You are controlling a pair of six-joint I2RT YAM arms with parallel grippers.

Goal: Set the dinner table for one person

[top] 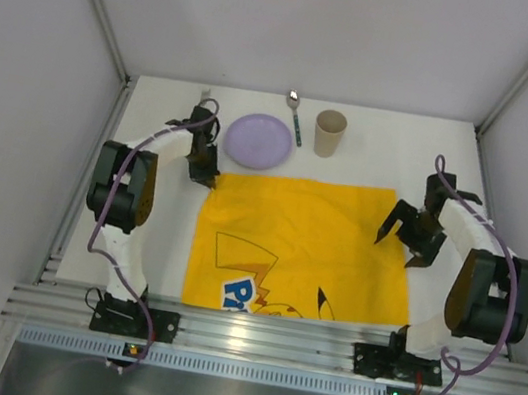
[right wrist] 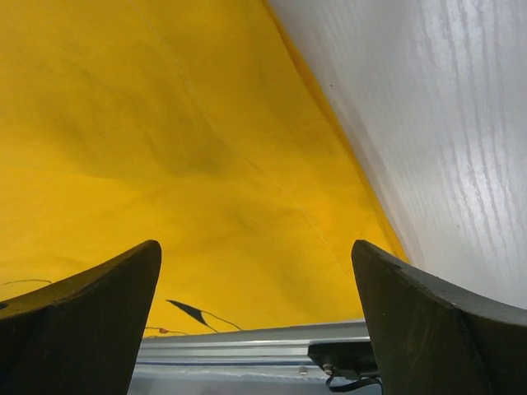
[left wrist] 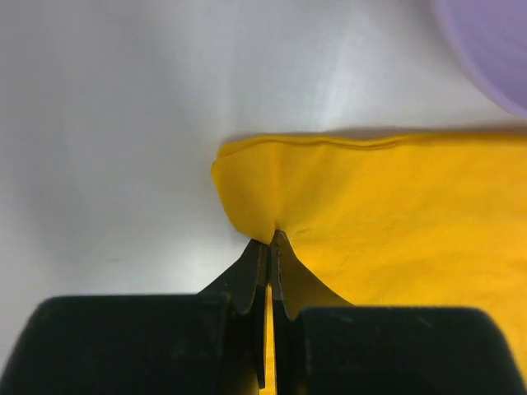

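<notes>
The dinner table (top: 394,148) is a white tabletop. A yellow printed placemat (top: 301,249) lies on its near middle. My left gripper (top: 210,180) is shut on the placemat's far left corner; in the left wrist view the jaws (left wrist: 272,240) pinch a raised fold of the yellow cloth (left wrist: 395,222). My right gripper (top: 395,250) is open above the placemat's right edge, and the cloth (right wrist: 165,148) shows between its fingers with nothing held. A lavender plate (top: 258,141), a spoon (top: 296,117) and a beige cup (top: 329,132) sit behind the placemat.
A small pale utensil (top: 203,94) lies at the far left, partly hidden by the left arm. A silver rail (top: 271,339) runs along the near edge. Pale walls close in the table on three sides. The plate's rim (left wrist: 494,49) lies just beyond the held corner.
</notes>
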